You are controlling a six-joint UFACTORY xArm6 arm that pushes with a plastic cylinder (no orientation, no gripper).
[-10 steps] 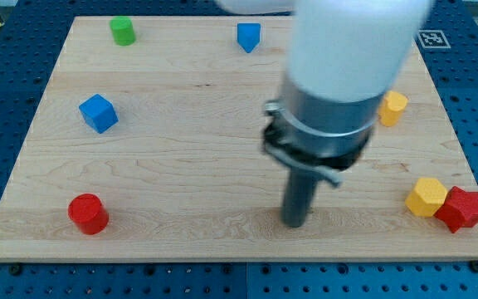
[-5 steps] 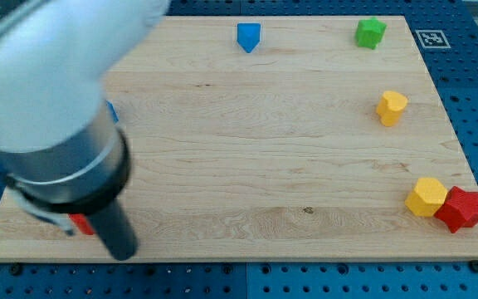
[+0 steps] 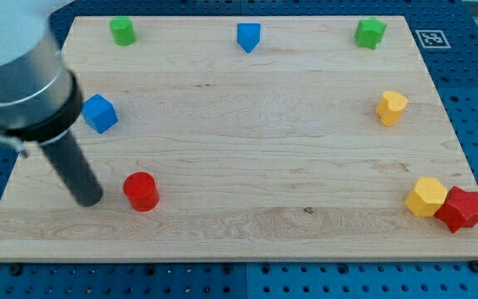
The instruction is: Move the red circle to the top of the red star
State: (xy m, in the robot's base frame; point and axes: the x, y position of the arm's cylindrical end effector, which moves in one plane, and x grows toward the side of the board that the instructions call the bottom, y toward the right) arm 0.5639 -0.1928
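Observation:
The red circle (image 3: 141, 191), a short red cylinder, stands on the board at the lower left. The red star (image 3: 461, 208) lies at the board's lower right corner, touching a yellow block (image 3: 426, 197) on its left. My tip (image 3: 88, 200) rests on the board just left of the red circle, with a small gap between them. The rod slants up to the view's left into the arm's grey body.
A blue cube (image 3: 99, 113) sits above my tip at the left. A green cylinder (image 3: 123, 31), a blue block (image 3: 248, 36) and a green block (image 3: 370, 33) line the top edge. A yellow block (image 3: 392, 108) sits at the right.
The arm swept from the board's middle to the lower left. The red circle has moved right and slightly up. My tip now sits to its left.

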